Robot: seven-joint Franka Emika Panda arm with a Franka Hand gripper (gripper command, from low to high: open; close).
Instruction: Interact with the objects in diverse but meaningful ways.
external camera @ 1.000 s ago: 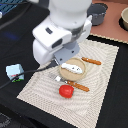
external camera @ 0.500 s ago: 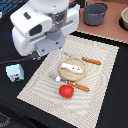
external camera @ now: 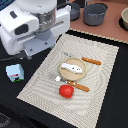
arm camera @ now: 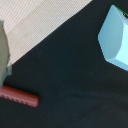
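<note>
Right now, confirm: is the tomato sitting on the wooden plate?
No, the tomato lies on the striped placemat beside the wooden plate, which holds the white oblong piece.

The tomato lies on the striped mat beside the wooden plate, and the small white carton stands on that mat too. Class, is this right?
Not quite. In the exterior view the tomato does lie on the striped mat beside the wooden plate, but the small white carton stands off the mat, on the black surface toward the exterior view's left.

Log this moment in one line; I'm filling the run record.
arm: above mat's edge | end effector: in view | carton: off mat | tomato: on mat
</note>
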